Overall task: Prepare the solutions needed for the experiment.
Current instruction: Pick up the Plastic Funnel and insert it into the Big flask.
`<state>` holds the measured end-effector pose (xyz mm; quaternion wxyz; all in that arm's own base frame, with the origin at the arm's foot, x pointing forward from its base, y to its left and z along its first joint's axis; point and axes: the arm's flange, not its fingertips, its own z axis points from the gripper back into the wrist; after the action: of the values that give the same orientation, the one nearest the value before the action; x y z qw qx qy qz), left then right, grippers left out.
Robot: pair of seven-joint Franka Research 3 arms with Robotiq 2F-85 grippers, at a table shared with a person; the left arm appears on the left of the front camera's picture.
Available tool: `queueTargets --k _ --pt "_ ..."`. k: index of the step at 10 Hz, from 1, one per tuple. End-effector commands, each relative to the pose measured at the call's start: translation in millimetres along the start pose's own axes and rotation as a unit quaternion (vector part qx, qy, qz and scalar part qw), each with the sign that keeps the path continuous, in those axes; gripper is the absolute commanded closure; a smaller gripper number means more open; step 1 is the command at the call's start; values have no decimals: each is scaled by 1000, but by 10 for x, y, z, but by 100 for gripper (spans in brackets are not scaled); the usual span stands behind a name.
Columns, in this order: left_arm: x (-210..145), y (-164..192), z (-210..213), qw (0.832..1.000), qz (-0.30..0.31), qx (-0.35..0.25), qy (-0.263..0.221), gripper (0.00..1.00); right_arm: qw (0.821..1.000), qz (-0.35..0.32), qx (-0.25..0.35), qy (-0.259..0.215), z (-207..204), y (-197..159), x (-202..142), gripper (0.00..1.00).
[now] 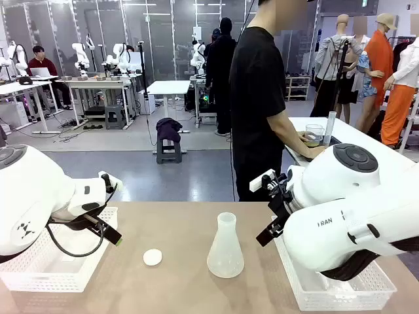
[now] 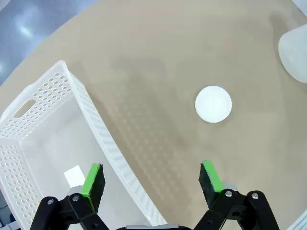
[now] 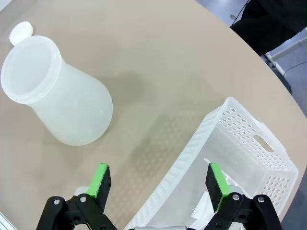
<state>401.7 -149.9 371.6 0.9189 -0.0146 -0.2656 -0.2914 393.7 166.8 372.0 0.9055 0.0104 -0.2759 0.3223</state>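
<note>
Where the table lies between the 2 arms, the conical flask stands upright near its middle, long axis vertical and open neck pointing up. Its frosted wall possibly hides any liquid. A white disc lies apart on its left. The left gripper and right gripper hang with fingers spread and empty, each over a white basket rim. The right arm's casing reads "FRAN".
</note>
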Motion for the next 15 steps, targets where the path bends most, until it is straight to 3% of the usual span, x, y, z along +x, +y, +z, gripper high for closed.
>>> queueTargets --k 1,15 --pt "1 -2 0 1000 0 0 0 0 1000 0 0 0 0 0 0 0" --pt "1 -2 0 1000 0 0 0 0 1000 0 0 0 0 0 0 0"
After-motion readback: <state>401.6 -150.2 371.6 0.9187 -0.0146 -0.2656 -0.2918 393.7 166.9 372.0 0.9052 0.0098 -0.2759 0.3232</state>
